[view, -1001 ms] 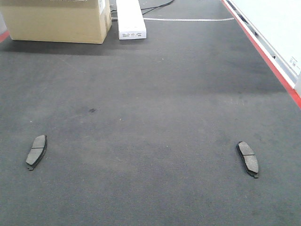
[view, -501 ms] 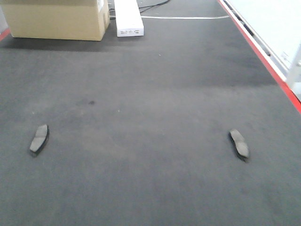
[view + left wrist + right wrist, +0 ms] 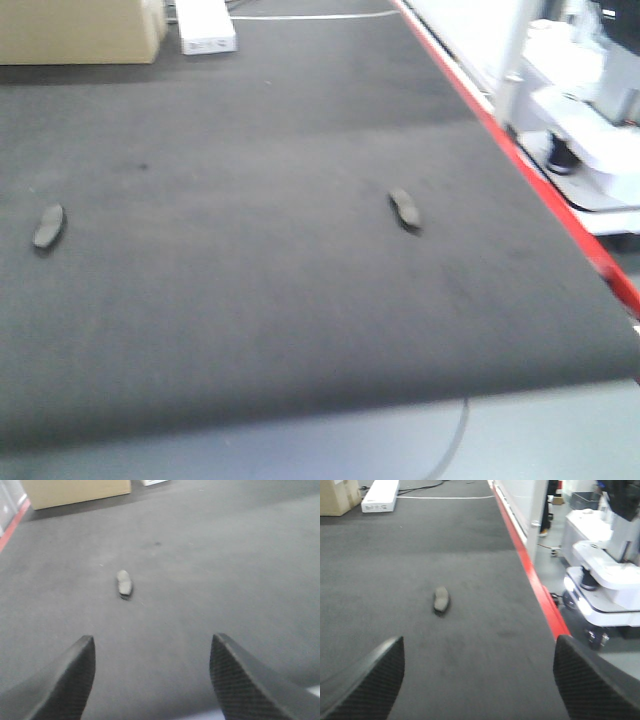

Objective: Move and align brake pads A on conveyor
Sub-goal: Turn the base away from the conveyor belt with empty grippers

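Shows the left jaws spread wide and empty, high over the conveyor (image 3: 235,565), with both dark cross-hatched tips at the bottom of the wrist view. Shows the right jaws spread even wider, gripping nothing.

Shows the left brake pad (image 3: 124,582) lying flat on the belt ahead of the left jaws and well apart from them, on the near side of the cardboard box (image 3: 75,490). Shows the right brake pad (image 3: 441,599) lying flat ahead of the right jaws, not touched by them, far to the right of the cardboard box and nearer the camera.

From the front, places both pads on the dark belt, well apart from each other and blurred, with no groove to make out.

Shows a long white box (image 3: 205,28) just right of the cardboard box, a red strip (image 3: 500,140) on the belt's edge far to its right, and a white machine (image 3: 590,130) past that strip, off the belt.
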You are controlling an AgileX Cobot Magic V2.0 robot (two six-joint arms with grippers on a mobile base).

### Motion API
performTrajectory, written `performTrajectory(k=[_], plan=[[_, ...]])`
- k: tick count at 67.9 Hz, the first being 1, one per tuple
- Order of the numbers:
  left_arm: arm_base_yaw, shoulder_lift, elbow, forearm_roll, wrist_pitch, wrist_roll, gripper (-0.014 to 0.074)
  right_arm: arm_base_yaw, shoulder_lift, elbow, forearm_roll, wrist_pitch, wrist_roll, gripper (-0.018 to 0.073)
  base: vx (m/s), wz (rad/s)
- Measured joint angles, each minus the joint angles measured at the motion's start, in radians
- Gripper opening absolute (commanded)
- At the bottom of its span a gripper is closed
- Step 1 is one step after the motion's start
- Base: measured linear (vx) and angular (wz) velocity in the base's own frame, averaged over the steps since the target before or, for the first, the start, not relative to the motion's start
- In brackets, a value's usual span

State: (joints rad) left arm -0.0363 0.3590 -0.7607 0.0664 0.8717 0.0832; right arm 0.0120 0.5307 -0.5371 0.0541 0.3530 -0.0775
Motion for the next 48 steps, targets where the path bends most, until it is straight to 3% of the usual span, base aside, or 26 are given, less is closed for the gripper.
performTrajectory(k=[27,48], plan=[[0.000,0.000,0.000,0.000,0.000,0.000,0.0460,0.000,0.000,0.000,0.000,0.001,0.000,0.0592,-0.48,-0.32],[0.000,0.000,0.000,0.000,0.000,0.000,0.0460,0.000,0.000,0.000,0.000,0.002,0.000,0.0592,-0.47,-0.59]])
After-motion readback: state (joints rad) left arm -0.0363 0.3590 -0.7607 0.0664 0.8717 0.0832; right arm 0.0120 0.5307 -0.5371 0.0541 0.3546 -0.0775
